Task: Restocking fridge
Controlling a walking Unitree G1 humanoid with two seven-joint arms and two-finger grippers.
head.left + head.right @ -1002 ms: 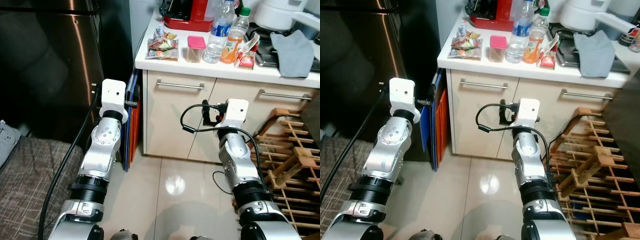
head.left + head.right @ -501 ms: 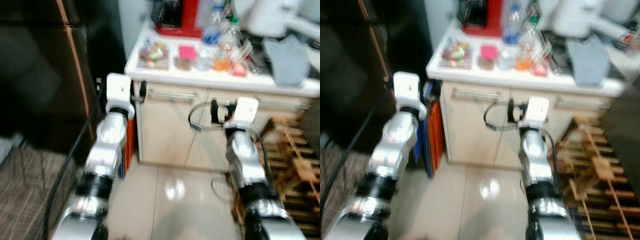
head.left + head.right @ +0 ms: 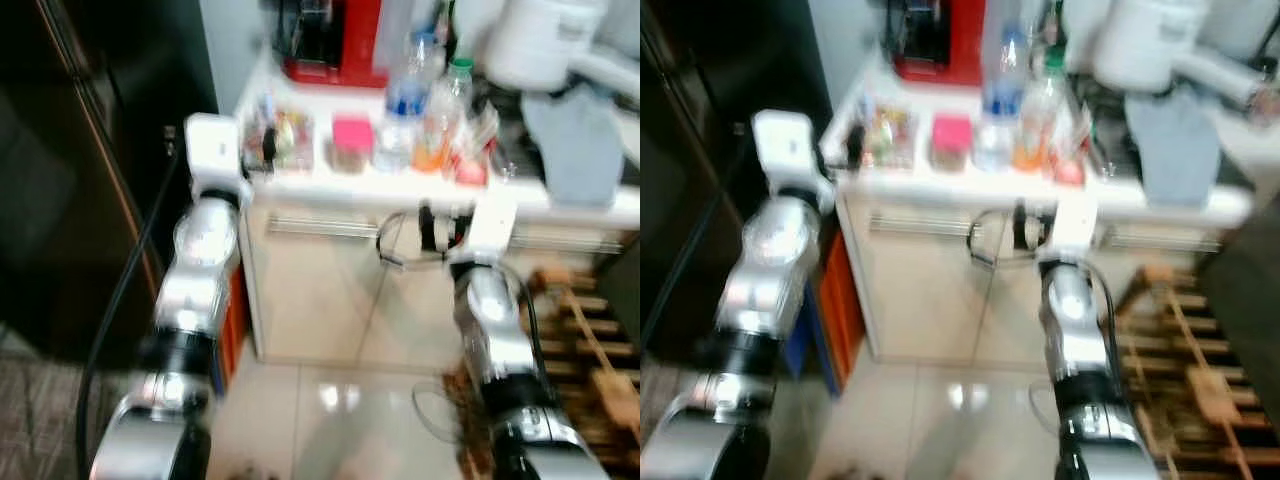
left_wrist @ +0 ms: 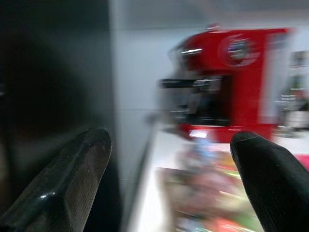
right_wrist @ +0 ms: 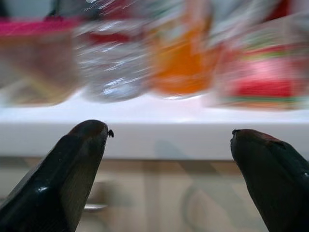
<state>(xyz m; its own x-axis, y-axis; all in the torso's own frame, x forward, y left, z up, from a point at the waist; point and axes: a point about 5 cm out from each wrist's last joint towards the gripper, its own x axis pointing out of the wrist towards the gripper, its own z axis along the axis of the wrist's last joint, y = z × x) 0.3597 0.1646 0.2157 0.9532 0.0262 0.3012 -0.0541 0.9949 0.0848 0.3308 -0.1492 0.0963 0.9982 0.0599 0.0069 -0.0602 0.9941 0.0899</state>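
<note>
Two bottles (image 3: 425, 100) – red machine (image 3: 335, 40) behind, counter (image 3: 400, 185).

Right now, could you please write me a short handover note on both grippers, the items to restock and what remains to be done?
Left gripper: fingers open, empty, raised at the counter's left end near the snack packets and red coffee machine.
Right gripper: fingers open, empty, level with the counter edge, facing the orange drink bottle.
Water bottle and pink-lidded container also stand on the counter.
Dark fridge stands to the left.
Done: nothing picked up.
Left: grasp items, load fridge. Views are blurred.
</note>
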